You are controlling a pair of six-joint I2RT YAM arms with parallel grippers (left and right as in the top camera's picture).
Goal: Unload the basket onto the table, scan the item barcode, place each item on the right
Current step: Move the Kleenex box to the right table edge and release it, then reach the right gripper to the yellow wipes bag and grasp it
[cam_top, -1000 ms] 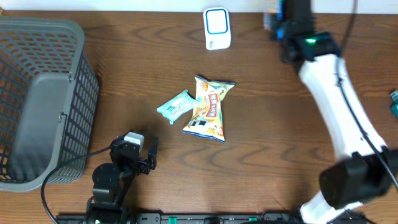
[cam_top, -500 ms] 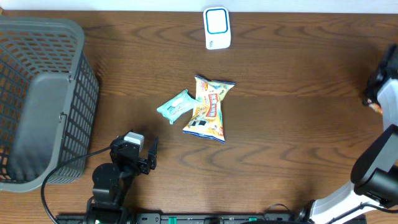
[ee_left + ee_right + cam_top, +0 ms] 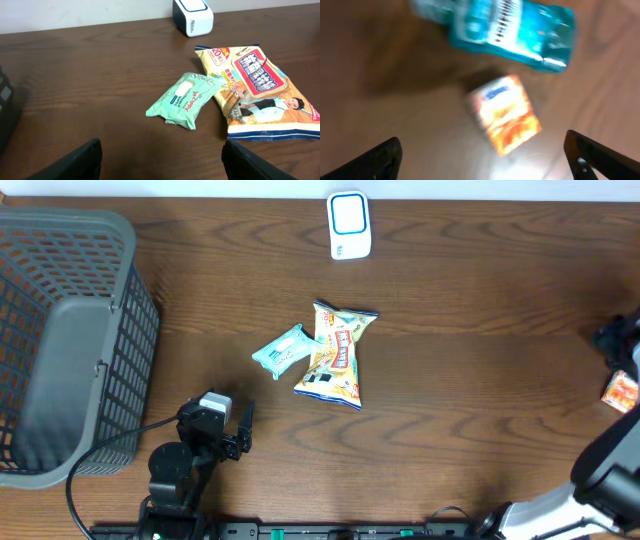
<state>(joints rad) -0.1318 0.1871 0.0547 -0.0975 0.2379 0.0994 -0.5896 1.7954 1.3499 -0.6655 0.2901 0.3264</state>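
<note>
Brown wooden table (image 3: 450,430): I see my left gripper (image 3: 161,150) spread; right gripper (image 3: 482,142) spread too, over an orange box (image 3: 505,112) (blurry).

We find the basket (image 3: 60,340) at the surface's (image 3: 450,380) left, the scanner (image 3: 349,225) at the back, the wipes (image 3: 285,350) against the bag's (image 3: 338,355) left side mid-surface, and a box (image 3: 620,392) far right.

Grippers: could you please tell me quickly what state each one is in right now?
Left gripper: open, holding nothing.
Right gripper: open, empty; an orange box lies below it, not gripped.
</note>
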